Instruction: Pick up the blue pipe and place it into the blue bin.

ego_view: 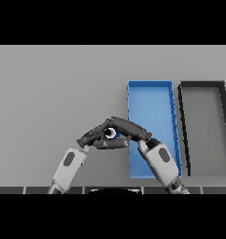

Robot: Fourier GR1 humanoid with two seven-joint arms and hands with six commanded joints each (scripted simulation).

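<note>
The blue pipe [111,134] shows only as a small blue and white end, just left of the blue bin [150,106], and whether it rests on the table is hidden. My right hand [127,128] reaches in from the lower right across the bin's left wall. Its fingers and thumb are curled round the pipe. My left hand [92,136] comes in from the lower left with fairly straight fingers, their tips right beside the pipe and the right hand. Most of the pipe is hidden by the two hands.
A black bin [205,127] with a grey floor stands right of the blue bin, almost touching it. Grey table [54,93] stretches to the left and far side.
</note>
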